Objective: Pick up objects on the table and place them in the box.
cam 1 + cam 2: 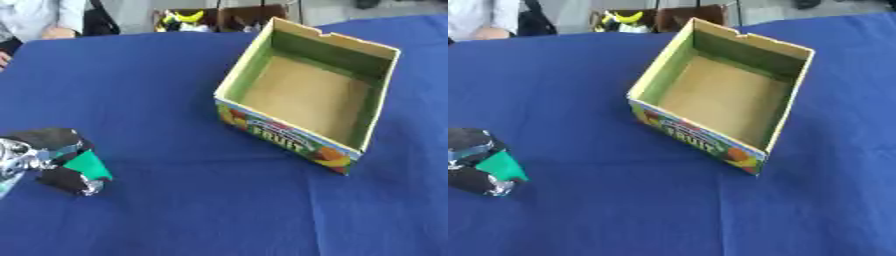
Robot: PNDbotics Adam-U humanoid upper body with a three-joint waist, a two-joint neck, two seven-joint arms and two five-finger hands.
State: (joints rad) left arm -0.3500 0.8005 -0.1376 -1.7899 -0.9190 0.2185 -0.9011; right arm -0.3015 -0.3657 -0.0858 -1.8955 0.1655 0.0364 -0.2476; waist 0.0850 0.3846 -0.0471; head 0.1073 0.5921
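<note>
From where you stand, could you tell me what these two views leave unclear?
- Green object: the left hand curls round it, so its shape stays hidden in both views.
- Left arm: cut off by the left edge.
- Right hand: in neither view.
- Cardboard box: the label on its near wall is too blurred to read fully.
- Yellow thing beyond the blue table: too small to identify.

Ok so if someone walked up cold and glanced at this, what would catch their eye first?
Probably the open cardboard box with fruit printing on its front, sitting empty at the centre right of the blue tablecloth. Next, at the left edge, the robot's left hand, black and silver, curled round a small green object just above the cloth.
</note>
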